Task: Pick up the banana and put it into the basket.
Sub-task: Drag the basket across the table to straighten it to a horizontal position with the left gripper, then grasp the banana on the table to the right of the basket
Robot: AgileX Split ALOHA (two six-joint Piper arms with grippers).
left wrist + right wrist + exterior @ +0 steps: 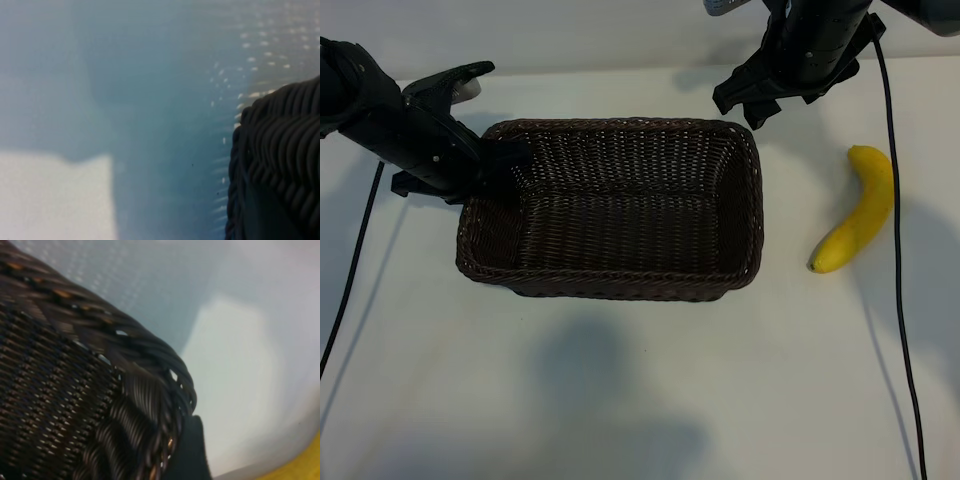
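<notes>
The banana [858, 212] lies untouched on the table [640, 400], right of the empty basket [620, 275]; the left gripper [498, 160] pinches the basket's left rim; the right gripper [755, 100], fingers wide and empty, hovers at the far right corner; it must reach the banana next, I'd say.

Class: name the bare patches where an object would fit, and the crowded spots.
Free: the basket floor, the table in front of it, and the strip between it and the banana. Crowded: its far corners, by the left pincer and right pincer.
</notes>
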